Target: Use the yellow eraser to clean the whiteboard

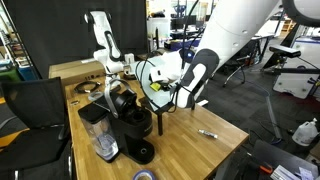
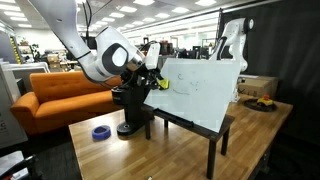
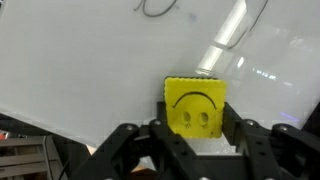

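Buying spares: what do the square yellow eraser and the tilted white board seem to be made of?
The square yellow eraser looks like soft foam or felt with a matte finish: no shine, a slightly wavy top edge, a dark smiley face on it. The tilted white board looks like a smooth, glossy coated panel, exact material unclear: bright streaks of reflected light cross it.

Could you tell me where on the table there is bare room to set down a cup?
The table is bare between the blue ring and the stand of the whiteboard, and around the marker. It is crowded beside the coffee machine.
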